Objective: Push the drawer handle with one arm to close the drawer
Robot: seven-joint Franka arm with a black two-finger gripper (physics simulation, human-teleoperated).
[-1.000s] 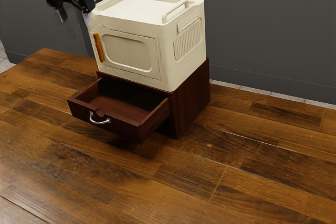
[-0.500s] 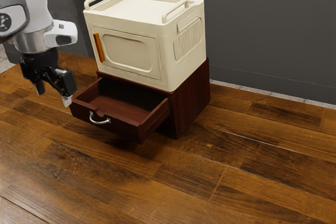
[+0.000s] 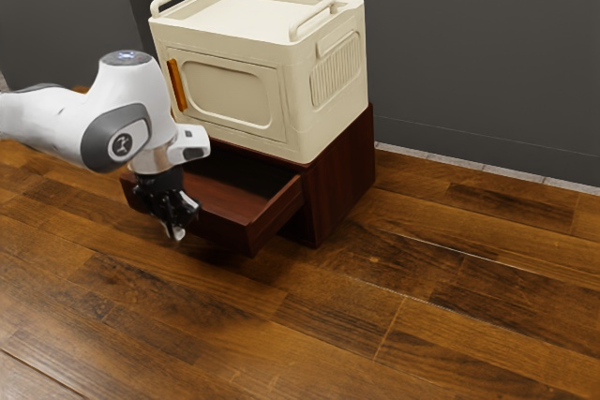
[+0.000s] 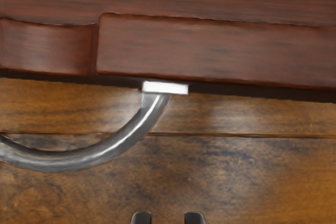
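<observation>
Dark grey walls rise behind a counter of brown wooden planks. On it sits a dark red-brown cabinet with a cream box on top. The cabinet's drawer is pulled out. Its curved metal handle is fixed to the front, near the tool, whose fingertips are spread, with nothing pinched between them.

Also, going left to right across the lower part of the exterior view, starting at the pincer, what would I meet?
Pincer, drawer's outer side, dark red cabinet's side wall, pale floor strip along the wall.
</observation>
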